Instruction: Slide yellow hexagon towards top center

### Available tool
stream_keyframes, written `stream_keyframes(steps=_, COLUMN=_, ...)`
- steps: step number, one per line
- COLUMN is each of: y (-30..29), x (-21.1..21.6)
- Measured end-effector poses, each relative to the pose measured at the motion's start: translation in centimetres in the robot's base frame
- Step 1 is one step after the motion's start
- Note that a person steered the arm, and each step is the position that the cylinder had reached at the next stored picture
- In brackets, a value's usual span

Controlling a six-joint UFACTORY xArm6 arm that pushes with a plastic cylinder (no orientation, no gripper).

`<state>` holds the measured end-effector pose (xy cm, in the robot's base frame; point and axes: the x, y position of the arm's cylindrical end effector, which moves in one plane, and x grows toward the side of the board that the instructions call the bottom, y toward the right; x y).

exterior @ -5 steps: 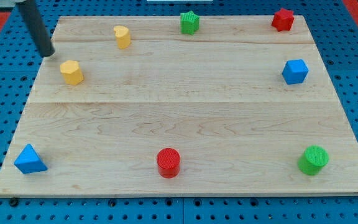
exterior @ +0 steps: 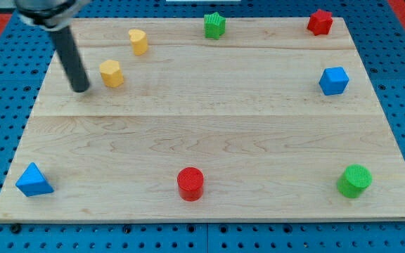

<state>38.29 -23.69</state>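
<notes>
The yellow hexagon [exterior: 111, 73] sits on the wooden board [exterior: 209, 140] at the upper left. My tip [exterior: 81, 89] is just to the view's left of it and slightly lower, a small gap apart. A second yellow block, rounded in shape [exterior: 138, 41], lies up and to the right of the hexagon.
A green star [exterior: 215, 25] is at the top centre, a red star-like block [exterior: 320, 22] at the top right, a blue cube [exterior: 333, 80] at the right. A blue triangle [exterior: 33, 180], a red cylinder [exterior: 190, 183] and a green cylinder [exterior: 355, 180] line the bottom.
The yellow hexagon has slid right and slightly up. My tip has moved right and down, following it.
</notes>
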Motion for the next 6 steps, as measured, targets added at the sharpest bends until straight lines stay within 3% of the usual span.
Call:
stream_keyframes(steps=1, y=-1.4, x=-1.3)
stream_keyframes(steps=3, y=9.3, x=-2.6)
stream_keyframes(steps=6, y=15.9, x=-2.9)
